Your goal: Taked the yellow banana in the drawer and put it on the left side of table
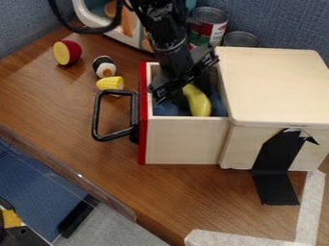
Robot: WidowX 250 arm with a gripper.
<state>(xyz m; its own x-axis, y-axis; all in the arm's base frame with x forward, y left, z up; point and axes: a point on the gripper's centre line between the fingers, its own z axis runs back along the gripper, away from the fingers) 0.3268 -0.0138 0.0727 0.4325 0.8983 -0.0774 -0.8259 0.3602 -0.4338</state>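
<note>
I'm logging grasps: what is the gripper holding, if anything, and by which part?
The gripper is at the upper end of the banana in the drawer; whether it grips there cannot be told.

No readable print anywhere.

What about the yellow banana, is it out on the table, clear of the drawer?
No, the yellow banana is inside the open drawer, just behind its near wall.
</note>
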